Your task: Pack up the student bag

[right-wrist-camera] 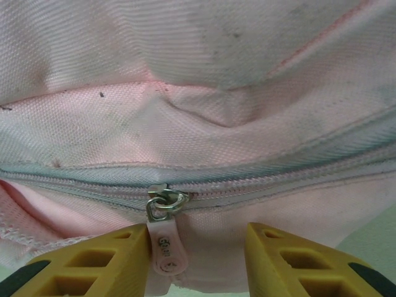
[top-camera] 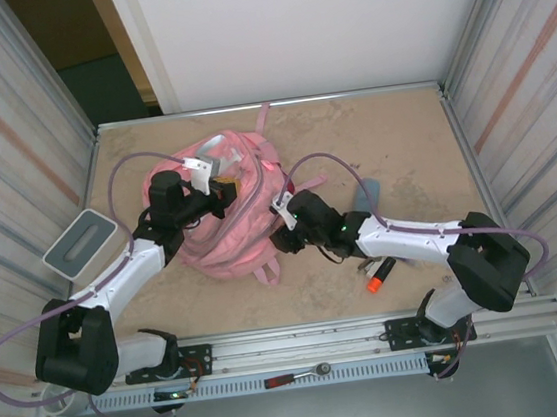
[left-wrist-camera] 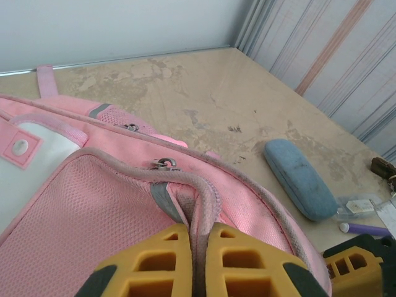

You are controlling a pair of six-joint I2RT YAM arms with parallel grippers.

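The soft pink cloth backpack (top-camera: 224, 220) lies on the left half of the bench (top-camera: 402, 144). The left fingers (left-wrist-camera: 154, 263) pinch its floppy seam. The right fingers (right-wrist-camera: 111, 263) are wide around its small zip tab (right-wrist-camera: 166, 244), likely the best spot to grab.

There is one student bag (top-camera: 224, 220) and one grey box (top-camera: 78, 241). Also one blue case (left-wrist-camera: 298, 179) (oblong), one orange-capped marker (top-camera: 379, 276), one ratchet (top-camera: 298, 375).
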